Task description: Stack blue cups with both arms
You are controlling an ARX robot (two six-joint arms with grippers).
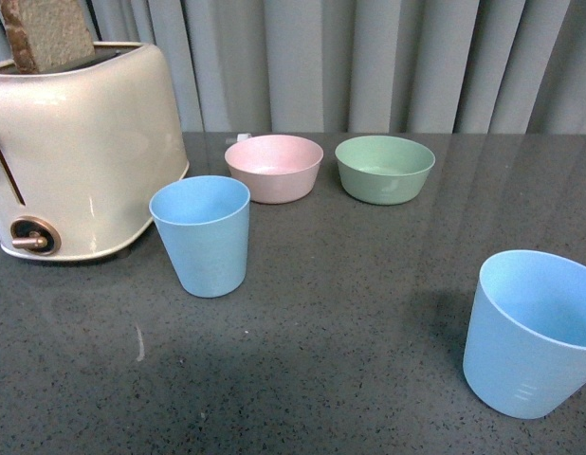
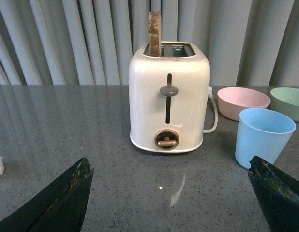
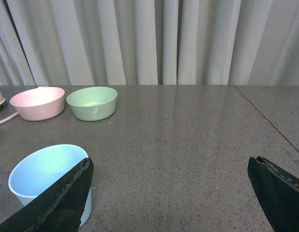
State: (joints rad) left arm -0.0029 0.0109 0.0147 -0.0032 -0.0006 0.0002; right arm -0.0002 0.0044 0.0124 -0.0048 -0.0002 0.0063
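We count two cups, two bowls and one toaster on the counter.
The left cup stands upright just at 4 o'clock of the toaster; the right cup stands well apart at 4 o'clock of the left cup. The pink and green bowls sit side by side at 1 to 2 o'clock of the left cup. Our left hand and right hand are spread, holding nothing.
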